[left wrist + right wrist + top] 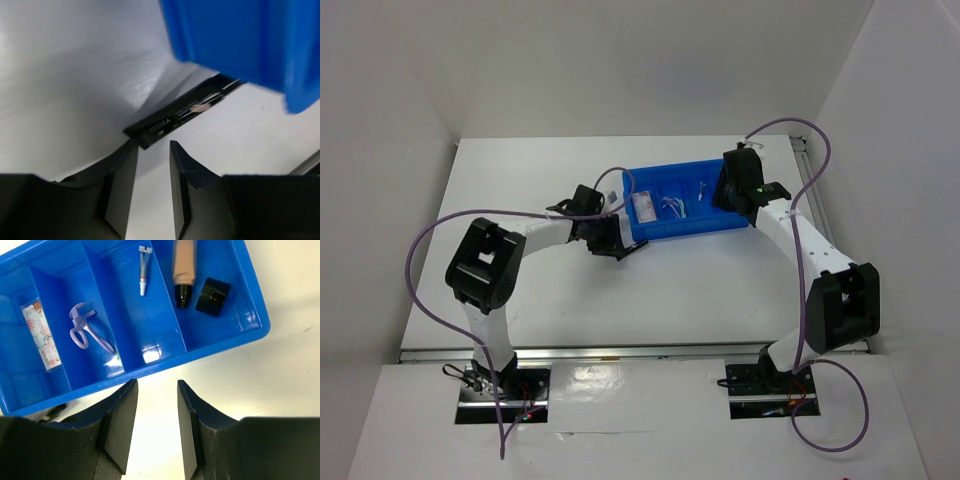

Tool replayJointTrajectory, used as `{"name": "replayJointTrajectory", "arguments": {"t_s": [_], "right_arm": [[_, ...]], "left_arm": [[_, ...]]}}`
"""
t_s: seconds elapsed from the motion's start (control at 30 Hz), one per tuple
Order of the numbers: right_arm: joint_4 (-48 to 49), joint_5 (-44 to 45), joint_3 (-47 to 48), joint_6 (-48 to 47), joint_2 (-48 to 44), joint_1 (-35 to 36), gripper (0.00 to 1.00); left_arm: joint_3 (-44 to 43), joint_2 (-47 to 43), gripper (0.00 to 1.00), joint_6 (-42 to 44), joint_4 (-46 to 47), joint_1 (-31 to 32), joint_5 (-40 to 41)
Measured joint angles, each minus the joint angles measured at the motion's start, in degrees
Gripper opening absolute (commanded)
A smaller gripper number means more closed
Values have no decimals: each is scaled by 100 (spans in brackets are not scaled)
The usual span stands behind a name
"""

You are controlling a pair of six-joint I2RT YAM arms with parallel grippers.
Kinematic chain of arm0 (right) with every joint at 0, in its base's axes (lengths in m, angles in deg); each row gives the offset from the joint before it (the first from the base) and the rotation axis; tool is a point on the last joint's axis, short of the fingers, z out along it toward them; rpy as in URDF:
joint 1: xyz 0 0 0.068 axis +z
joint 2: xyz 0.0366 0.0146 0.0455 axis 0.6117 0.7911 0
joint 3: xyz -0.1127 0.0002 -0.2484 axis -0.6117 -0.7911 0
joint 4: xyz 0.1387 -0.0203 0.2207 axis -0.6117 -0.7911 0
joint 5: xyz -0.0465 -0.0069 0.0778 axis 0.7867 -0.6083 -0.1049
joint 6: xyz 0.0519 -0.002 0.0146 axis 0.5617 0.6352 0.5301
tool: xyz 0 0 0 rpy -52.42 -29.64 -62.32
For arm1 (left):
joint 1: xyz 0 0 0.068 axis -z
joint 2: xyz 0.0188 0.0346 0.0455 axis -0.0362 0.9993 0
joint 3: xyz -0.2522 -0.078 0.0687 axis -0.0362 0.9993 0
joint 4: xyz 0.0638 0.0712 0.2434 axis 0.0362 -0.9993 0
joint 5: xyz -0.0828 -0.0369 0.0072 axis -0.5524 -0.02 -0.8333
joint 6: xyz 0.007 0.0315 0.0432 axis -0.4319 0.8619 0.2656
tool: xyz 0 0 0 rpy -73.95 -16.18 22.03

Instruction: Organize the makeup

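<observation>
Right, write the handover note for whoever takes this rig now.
The left fingers are open and empty, low over the table, tips just short of the black tube.
The right fingers are open and empty, above the near wall of the bin.
Done: flat case in the left compartment, lash curler next, small stick in the third, tan bottle and round compact in the right one.
To do: the black tube lies on the table outside the bin, its far end hidden by it. It likely goes in next.
</observation>
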Motion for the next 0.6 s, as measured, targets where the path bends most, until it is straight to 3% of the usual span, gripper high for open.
{"name": "replayJointTrajectory", "arguments": {"t_s": [0.23,0.4,0.6], "right_arm": [[-28,0,-44,20,0,0,45],[-59,-2,-98,22,0,0,45],[-66,-4,-98,22,-15,0,45]], "left_arm": [[470,-214,43,-173,105,450,-61],[581,-542,53,-153,-435,1023,459],[76,-603,68,9,-1261,1410,1766]]}}
